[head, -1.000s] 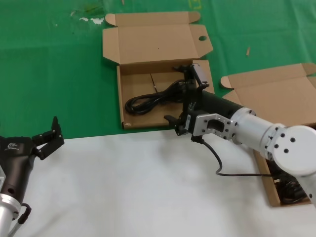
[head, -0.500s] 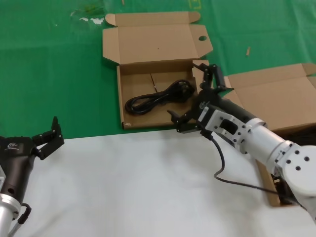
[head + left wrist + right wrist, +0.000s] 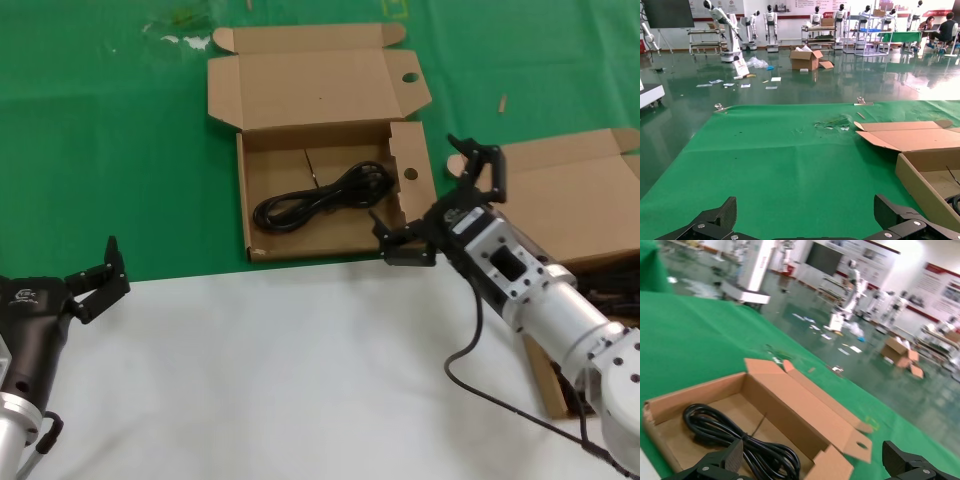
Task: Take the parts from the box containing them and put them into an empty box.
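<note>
Head view: one coiled cable [image 3: 320,198] lies in the holed box [image 3: 262,245] at upper centre, so one part looks delivered. The right gripper [image 3: 440,205], jaws spread and empty, hangs right of centre, between that box and the source box [image 3: 560,190] at right; more cables [image 3: 600,290] remain there. The left gripper [image 3: 95,275], jaws spread, idles lower left.

Right wrist view: the cable [image 3: 730,432] rests in the box at lower left.

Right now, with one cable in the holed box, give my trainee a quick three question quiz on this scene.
1. True or false: the right gripper holds a cable.
2. Which gripper stands nearer the holed box: A left, B right?
3. Fill in: the left gripper is ____.

Key: 1 false, it is open and empty. 2 B. 3 open.
</note>
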`<state>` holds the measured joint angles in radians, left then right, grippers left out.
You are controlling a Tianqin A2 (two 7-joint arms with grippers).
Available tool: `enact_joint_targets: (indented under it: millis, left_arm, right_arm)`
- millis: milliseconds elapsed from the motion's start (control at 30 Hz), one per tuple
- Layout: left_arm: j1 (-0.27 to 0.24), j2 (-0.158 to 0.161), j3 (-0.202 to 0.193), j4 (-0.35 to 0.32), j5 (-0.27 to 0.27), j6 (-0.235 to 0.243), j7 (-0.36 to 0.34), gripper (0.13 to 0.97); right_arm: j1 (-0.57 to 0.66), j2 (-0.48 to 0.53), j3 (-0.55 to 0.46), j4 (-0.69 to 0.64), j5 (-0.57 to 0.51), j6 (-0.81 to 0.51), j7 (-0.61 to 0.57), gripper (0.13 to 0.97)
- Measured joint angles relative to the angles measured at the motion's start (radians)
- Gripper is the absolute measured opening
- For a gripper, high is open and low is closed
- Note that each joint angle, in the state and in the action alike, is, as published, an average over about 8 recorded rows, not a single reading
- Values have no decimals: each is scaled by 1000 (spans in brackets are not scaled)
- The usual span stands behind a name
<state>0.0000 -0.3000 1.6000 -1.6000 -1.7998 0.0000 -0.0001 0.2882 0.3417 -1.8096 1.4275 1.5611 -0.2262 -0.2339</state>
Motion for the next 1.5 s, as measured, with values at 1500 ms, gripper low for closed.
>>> enact_joint_targets:
  millis: [1500]
  left_arm:
    - [0,0,0,0,0,0,0,966]
  right_arm:
    - [-265,-38,192,158,219,208,215,966]
